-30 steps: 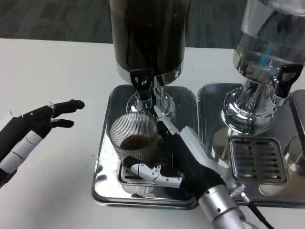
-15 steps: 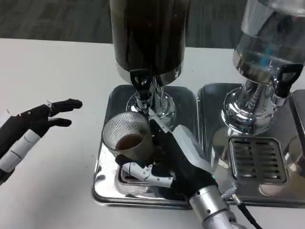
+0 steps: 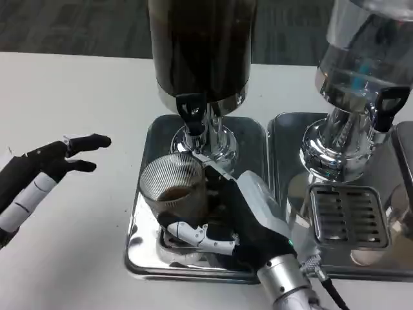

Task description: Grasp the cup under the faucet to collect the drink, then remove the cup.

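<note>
In the head view, the right hand [image 3: 248, 216] wraps the ribbed cup [image 3: 174, 188] from its right side — fingers [image 3: 193, 234] curl around the lower wall, so the cup sits just left of the palm, not yet gripped, with dark drink pooled inside. The cup stands over the drip tray [image 3: 145, 223], slightly forward and left of the black faucet [image 3: 191, 110] of the dark dispenser [image 3: 201, 48], its long axis close to upright, perhaps a touch tilted. The left hand [image 3: 45, 171] hovers well apart over the table [image 3: 77, 97], fingers spread, holding nothing. The right hand, still closing, is plainly the one to carry the cup away — likely leftward or toward the robot, kept level.
</note>
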{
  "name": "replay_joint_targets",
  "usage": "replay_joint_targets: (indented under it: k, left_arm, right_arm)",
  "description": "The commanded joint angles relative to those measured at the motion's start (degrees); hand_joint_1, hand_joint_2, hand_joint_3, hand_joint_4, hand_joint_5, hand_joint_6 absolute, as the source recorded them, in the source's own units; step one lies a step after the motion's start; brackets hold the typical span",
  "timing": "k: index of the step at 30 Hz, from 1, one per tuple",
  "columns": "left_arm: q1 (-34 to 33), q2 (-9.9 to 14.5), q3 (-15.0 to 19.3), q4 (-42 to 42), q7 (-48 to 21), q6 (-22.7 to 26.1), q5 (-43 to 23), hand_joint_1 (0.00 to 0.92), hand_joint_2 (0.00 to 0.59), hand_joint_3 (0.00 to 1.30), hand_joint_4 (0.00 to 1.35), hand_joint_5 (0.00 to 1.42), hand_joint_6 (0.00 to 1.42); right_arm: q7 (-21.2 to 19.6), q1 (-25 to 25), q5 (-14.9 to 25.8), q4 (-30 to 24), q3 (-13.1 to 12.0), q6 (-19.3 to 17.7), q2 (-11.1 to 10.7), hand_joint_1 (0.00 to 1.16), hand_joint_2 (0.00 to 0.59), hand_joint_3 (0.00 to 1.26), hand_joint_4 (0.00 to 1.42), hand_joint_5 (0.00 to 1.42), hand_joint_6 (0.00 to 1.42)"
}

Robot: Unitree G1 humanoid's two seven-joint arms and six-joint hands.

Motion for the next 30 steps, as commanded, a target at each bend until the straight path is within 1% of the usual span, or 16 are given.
replay_joint_targets:
  k: [1, 6, 12, 15, 18, 23, 30]
  left_arm:
    - [0.7, 0.9, 0.1, 0.3, 0.5, -0.9, 0.6, 0.0, 0.158, 0.34, 0.22, 0.15, 0.33]
    - [0.6, 1.0, 0.0, 0.3, 0.6, -1.0, 0.7, 0.0, 0.161, 0.34, 0.22, 0.15, 0.33]
    - [0.6, 1.1, 0.0, 0.2, 0.7, -1.0, 0.8, 0.0, 0.163, 0.34, 0.22, 0.15, 0.33]
    - [0.7, 1.1, 0.0, 0.1, 0.7, -1.0, 0.8, 0.0, 0.164, 0.34, 0.22, 0.15, 0.33]
    - [0.9, 1.1, 0.0, -0.1, 0.8, -1.0, 0.8, 0.0, 0.164, 0.34, 0.22, 0.15, 0.33]
    - [0.8, 1.1, -0.1, 0.1, 0.8, -1.0, 0.8, 0.0, 0.165, 0.33, 0.22, 0.15, 0.33]
    - [0.6, 1.1, -0.2, 0.4, 0.6, -0.9, 0.8, 0.0, 0.165, 0.33, 0.22, 0.15, 0.34]
  right_arm:
    - [0.5, 0.9, -0.5, 0.2, 1.2, 0.8, 0.5, 0.61, 0.207, 0.23, 0.33, 0.48, 0.68]
    - [-0.8, 1.3, -1.1, 0.3, 1.5, 0.7, 0.5, 0.61, 0.207, 0.27, 0.39, 0.56, 0.79]
    - [-4.3, 2.1, -1.9, 0.5, 1.7, 0.6, 0.6, 0.61, 0.207, 0.31, 0.45, 0.63, 0.89]
    - [-4.5, 2.2, -1.9, 0.7, 1.8, 0.8, 0.8, 0.61, 0.207, 0.34, 0.49, 0.68, 0.97]
    - [-6.7, 2.9, -3.2, 0.5, 1.8, 0.8, 0.8, 0.63, 0.199, 0.36, 0.52, 0.73, 1.03]
    - [-8.4, 3.4, -2.8, 1.4, 1.5, -0.1, 1.1, 0.64, 0.212, 0.39, 0.57, 0.78, 1.09]
    - [-10.7, 3.8, -2.4, 2.2, 1.1, -1.8, 1.3, 0.65, 0.217, 0.4, 0.59, 0.81, 1.14]
